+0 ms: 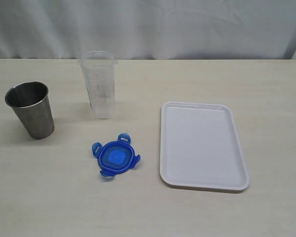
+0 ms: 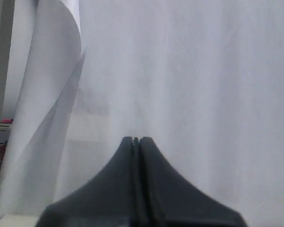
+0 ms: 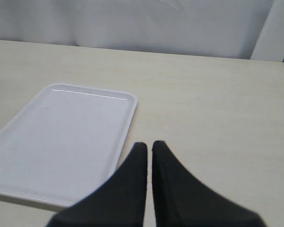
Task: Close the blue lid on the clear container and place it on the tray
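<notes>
As far as we can see, nothing of the task is done yet. The blue lid [image 1: 116, 156] lies flat on the table [image 1: 49, 207], apart from the clear container [image 1: 98, 85], whose mouth is uncovered. The tray [image 1: 202, 148] is bare. So everything is left: we judge that the lid must be lifted, seated on the container's rim and snapped down, and the closed container then carried to the tray.

The left gripper [image 2: 136, 140] has its jaws pressed together with nothing between them. It faces only the white curtain [image 2: 203, 71], so none of the task's things show in its view. The right gripper [image 3: 149, 147] is likewise pressed together and empty, hanging over the table beside the tray without touching it.

The container stands upright, far and left of centre, with a steel cup [image 1: 30, 109] apart on its left. It is tall, narrow and clear, with a rounded-square rim and faint markings down its side. The lid lies nearer than the container and slightly right of it, between the container and the tray, which fills the right side. The lid is roundish and translucent blue, with its four flaps splayed outward. A paler patch sits at its centre, perhaps a label, though it is too small for us to tell.
</notes>
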You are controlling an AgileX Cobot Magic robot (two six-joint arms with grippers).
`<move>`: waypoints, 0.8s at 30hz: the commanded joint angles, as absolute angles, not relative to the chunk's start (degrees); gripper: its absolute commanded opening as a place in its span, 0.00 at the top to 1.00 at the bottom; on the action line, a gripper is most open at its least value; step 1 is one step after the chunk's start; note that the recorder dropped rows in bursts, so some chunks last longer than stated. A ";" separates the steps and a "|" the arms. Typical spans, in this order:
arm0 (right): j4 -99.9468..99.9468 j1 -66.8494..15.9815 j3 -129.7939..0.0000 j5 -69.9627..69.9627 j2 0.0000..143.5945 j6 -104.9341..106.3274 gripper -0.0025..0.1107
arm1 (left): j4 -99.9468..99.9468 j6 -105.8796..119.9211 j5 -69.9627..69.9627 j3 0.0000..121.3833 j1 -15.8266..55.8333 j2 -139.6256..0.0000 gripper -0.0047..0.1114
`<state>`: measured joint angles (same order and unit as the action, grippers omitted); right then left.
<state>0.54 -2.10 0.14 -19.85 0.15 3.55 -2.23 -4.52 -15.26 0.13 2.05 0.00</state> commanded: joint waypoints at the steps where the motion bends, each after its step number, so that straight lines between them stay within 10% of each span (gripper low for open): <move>1: 0.71 -2.20 0.00 -19.59 0.00 3.70 0.94 | -3.18 -9.47 -23.70 0.00 2.08 -0.48 0.90; 2: 0.71 -2.20 0.00 -19.59 0.00 3.70 0.94 | -2.74 -9.47 -25.06 0.00 2.08 -1.25 0.84; 6: 0.71 -2.20 0.00 -19.59 0.00 3.70 0.94 | 2.52 -11.86 -33.21 0.00 2.08 -8.49 0.08; 24: 0.71 -2.20 0.00 -19.59 0.00 3.70 0.94 | 5.39 -1.76 -69.96 1.63 2.08 -73.89 0.06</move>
